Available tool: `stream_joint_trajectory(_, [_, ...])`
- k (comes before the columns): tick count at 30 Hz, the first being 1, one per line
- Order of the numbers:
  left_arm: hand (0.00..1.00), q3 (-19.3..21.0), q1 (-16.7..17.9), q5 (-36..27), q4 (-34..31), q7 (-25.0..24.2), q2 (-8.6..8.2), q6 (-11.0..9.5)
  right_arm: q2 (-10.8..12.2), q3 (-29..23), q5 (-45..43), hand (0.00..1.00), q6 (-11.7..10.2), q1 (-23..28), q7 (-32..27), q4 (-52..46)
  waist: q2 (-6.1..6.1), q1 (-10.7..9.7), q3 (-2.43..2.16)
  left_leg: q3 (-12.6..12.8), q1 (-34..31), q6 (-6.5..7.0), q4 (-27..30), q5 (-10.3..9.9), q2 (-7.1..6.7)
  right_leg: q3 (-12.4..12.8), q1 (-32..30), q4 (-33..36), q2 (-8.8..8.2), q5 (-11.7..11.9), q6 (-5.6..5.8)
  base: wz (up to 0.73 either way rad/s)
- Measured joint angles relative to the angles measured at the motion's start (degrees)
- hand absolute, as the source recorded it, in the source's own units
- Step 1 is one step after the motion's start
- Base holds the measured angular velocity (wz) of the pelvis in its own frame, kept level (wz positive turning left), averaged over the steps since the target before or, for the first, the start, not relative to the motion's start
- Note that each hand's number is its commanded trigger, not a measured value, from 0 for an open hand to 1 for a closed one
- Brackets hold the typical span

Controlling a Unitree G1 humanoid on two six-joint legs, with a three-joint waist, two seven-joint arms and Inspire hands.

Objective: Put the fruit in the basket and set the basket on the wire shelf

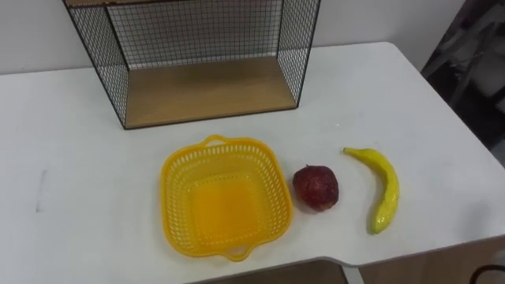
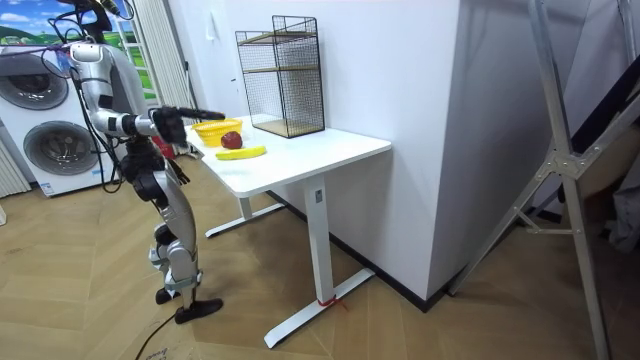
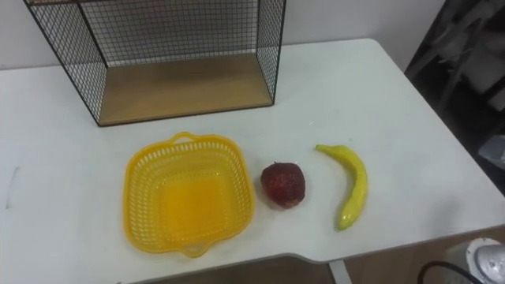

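Note:
An empty yellow plastic basket [image 1: 225, 209] sits near the front edge of the white table [image 1: 79, 158]. To its right lies a dark red round fruit [image 1: 316, 188], close to the basket's rim. Further right lies a yellow banana [image 1: 384, 189], curved, stem end away from me. The black wire shelf [image 1: 205, 91] with a wooden floor stands behind the basket, its open side facing me. In the room view I stand at the table's long front side, my right hand [image 2: 200, 113] held out level above the near table edge, short of the basket [image 2: 215, 127].
The table's right edge runs close to the banana, and its front edge curves inward below the fruit. In the room view two washing machines [image 2: 50, 140] stand behind me and a metal frame [image 2: 560, 150] stands at the room view's right.

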Motion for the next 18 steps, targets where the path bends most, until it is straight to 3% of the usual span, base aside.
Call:
stream_joint_trajectory(4, [0.00,-1.5,-0.7,0.0,0.5,-0.1,0.12,-0.7,-0.5,5.0,-3.1,0.00,-0.9,0.0,3.1,-1.9,0.02,1.1,0.00,0.5,0.1,0.00,0.0,0.0,0.10,0.8,-0.1,0.2,0.18,0.1,-0.09,-0.08])
stream_joint_trajectory(15, [0.00,-3.2,-1.0,0.2,1.3,-2.4,0.46,-1.0,-0.8,16.0,-4.8,0.00,-0.3,-0.5,23.3,-4.4,-0.36,3.6,-0.01,0.4,0.2,-0.04,-0.1,0.0,0.41,0.5,0.6,-0.9,0.41,0.6,-0.19,0.01])
stream_joint_trajectory(18, [0.00,-3.3,-0.9,0.2,1.3,-3.0,0.72,-1.0,-0.8,18.6,-4.9,0.00,-0.2,-0.5,28.1,-4.0,-1.04,3.9,0.36,0.0,0.2,-0.05,0.0,0.0,0.45,0.2,0.9,-1.2,0.39,0.6,-0.22,0.05])
